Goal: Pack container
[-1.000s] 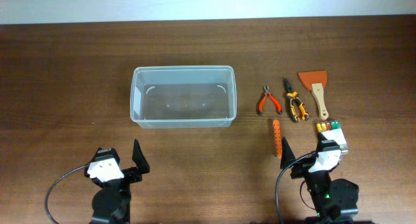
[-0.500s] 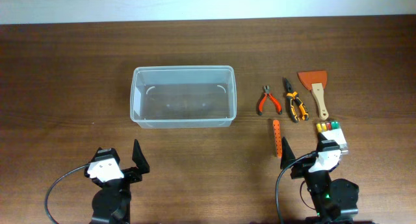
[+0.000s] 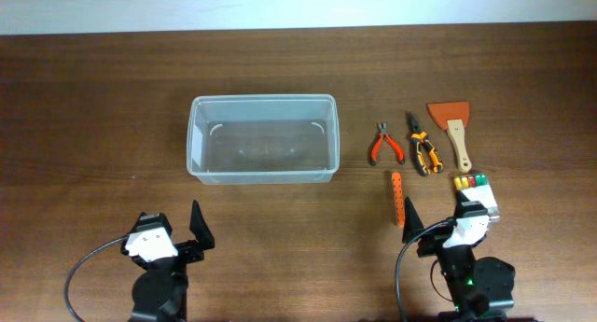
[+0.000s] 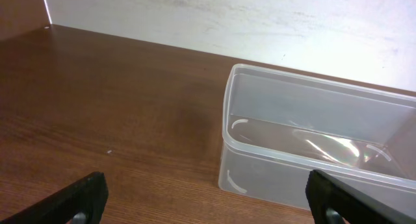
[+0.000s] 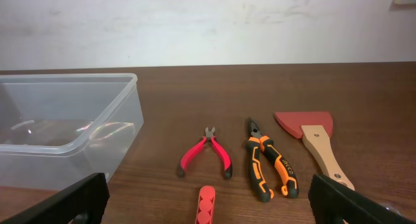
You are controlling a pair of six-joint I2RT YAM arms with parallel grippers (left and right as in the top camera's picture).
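The clear plastic container stands empty at the table's middle; it also shows in the left wrist view and the right wrist view. To its right lie red-handled cutters, orange-and-black pliers, an orange scraper with a wooden handle, an orange strip and a small pack of coloured bits. My left gripper is open near the front left. My right gripper is open, near the strip.
A pale wall rises beyond the table's far edge. Bare brown wood lies left of the container and between the container and both grippers.
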